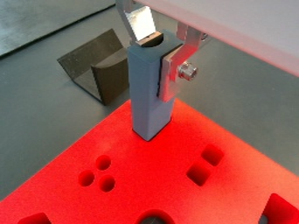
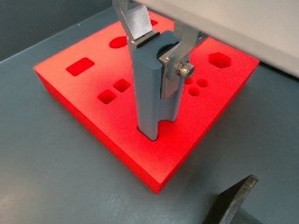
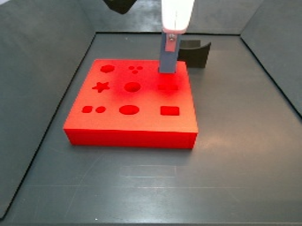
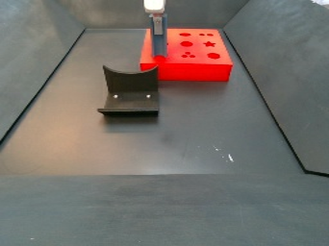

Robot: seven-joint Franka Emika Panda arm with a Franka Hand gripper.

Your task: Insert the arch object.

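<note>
My gripper [image 2: 158,54] is shut on the arch object [image 2: 155,96], a slim grey-blue piece held upright with its notched end up between the fingers. Its lower end is at the top face of the red block [image 2: 82,87], near one corner, beside two small square cut-outs [image 2: 114,92]. I cannot tell whether the end touches the face or sits in a cut-out. The gripper [image 1: 160,57], the arch object [image 1: 152,96] and the block [image 1: 117,166] show in both wrist views. In a side view the gripper [image 3: 172,37] holds the arch object [image 3: 169,57] at the block's [image 3: 130,119] far right corner.
The dark fixture [image 4: 129,93] stands on the grey floor beside the red block [image 4: 193,56]; it also shows in a side view [image 3: 195,53] and in a wrist view [image 1: 100,70]. The block's top has several cut-outs. Dark walls border the floor.
</note>
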